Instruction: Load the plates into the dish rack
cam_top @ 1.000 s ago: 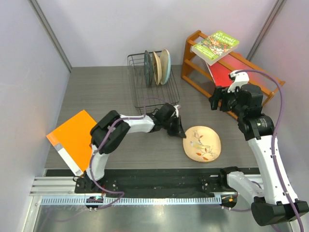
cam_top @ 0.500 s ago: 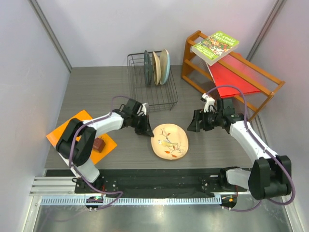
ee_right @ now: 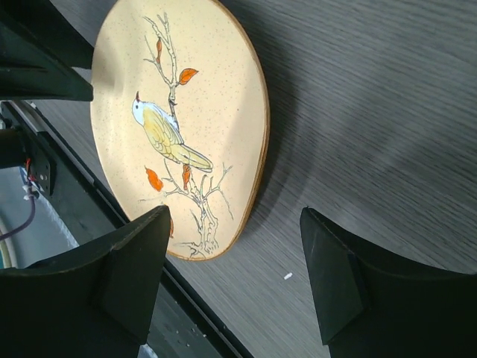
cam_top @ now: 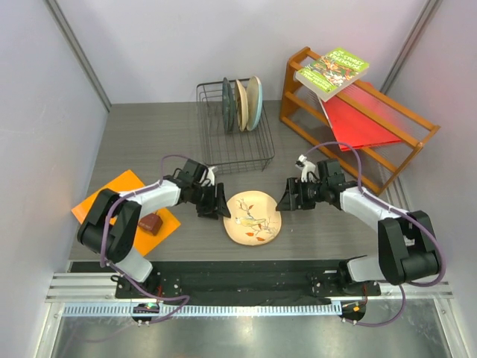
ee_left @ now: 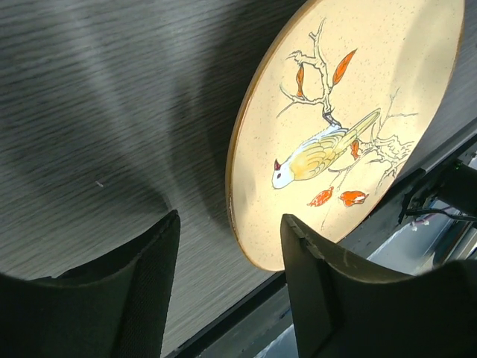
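A tan-orange plate (cam_top: 253, 218) painted with a bird on a branch lies flat on the grey table near its front edge. My left gripper (cam_top: 218, 203) is at its left rim, open. In the left wrist view the plate's (ee_left: 343, 127) rim lies between the spread fingers of that gripper (ee_left: 231, 276). My right gripper (cam_top: 287, 200) is low at the plate's right side, open and empty (ee_right: 235, 253), with the plate (ee_right: 179, 127) beside its left finger. The black wire dish rack (cam_top: 246, 153) behind holds three upright plates: a dark one (cam_top: 226, 106), a tan one (cam_top: 241, 104) and a cream-blue one (cam_top: 255, 102).
An orange wooden shelf (cam_top: 395, 123) stands at the back right with a green book (cam_top: 332, 71) on top and a red sheet (cam_top: 358, 123) on it. At the left lies an orange mat (cam_top: 123, 195) with a small brown block (cam_top: 150, 223). A black rail (cam_top: 238, 276) runs along the near edge.
The plate has slid left across the table with my left gripper, which was shut and has now opened. My right arm has come down from near the shelf to the plate's right side.
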`<state>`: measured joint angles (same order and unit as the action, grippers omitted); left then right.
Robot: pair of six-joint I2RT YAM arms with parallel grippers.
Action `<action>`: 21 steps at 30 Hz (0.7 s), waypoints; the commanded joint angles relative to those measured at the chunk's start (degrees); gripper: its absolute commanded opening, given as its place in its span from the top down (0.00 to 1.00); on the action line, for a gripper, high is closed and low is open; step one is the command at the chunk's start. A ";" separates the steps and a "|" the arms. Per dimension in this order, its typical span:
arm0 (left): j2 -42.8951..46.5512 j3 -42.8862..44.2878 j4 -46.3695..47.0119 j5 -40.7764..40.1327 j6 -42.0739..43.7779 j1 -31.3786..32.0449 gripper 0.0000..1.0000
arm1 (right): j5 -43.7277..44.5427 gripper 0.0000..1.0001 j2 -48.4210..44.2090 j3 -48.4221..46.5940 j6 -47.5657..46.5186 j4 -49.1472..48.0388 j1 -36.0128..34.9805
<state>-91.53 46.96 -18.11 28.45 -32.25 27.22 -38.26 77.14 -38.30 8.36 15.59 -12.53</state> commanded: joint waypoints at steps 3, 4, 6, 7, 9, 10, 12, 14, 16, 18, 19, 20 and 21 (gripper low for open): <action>2.85 -2.75 3.25 1.61 0.00 -0.42 0.45 | -1.03 0.25 5.47 3.32 7.45 -10.93 -1.09; 2.67 -3.10 5.08 2.22 -0.61 -0.42 0.47 | -1.03 0.25 7.04 3.67 7.81 -12.42 -1.26; 1.80 -4.24 8.33 3.98 -2.19 -0.33 0.53 | -1.03 0.25 8.28 4.72 9.47 -14.79 -1.53; 1.53 -4.42 9.31 4.42 -2.64 -0.33 0.56 | -1.11 0.25 8.81 5.25 9.83 -15.33 -1.70; 0.39 -4.77 12.28 6.78 -3.60 -0.33 0.61 | -1.64 0.25 10.39 6.75 11.05 -18.20 -2.05; -0.92 -4.95 14.31 8.36 -4.22 -0.33 0.62 | -1.82 0.25 10.74 7.27 11.76 -19.36 -2.14; -2.16 -5.65 17.92 11.89 -5.88 -0.33 0.67 | -2.43 0.24 12.15 8.68 13.86 -22.71 -2.67; -2.96 -5.74 19.95 12.16 -6.33 -0.33 0.76 | -2.61 0.24 13.90 8.60 14.40 -23.41 -3.72; -2.96 -5.83 20.83 13.56 -6.51 -0.33 0.88 | -3.22 0.24 15.31 7.90 14.23 -23.59 -6.00; -2.96 -6.44 20.75 14.61 -6.51 -0.33 0.98 | -3.49 0.25 17.68 7.28 14.93 -24.99 -7.67; -2.61 -6.88 21.01 14.79 -6.60 -0.33 1.00 | -4.01 0.25 18.21 7.10 15.54 -25.61 -8.03; -2.34 -7.23 21.27 14.88 -6.60 -0.33 1.00 | -3.93 0.26 18.74 6.76 15.55 -25.96 -8.38; -2.17 -8.02 21.71 14.80 -6.60 -0.33 1.00 | -4.01 0.26 19.61 6.58 15.55 -26.23 -8.73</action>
<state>-94.76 40.12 -3.14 38.37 -39.09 25.91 -45.17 91.33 -32.82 24.03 -11.25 -17.43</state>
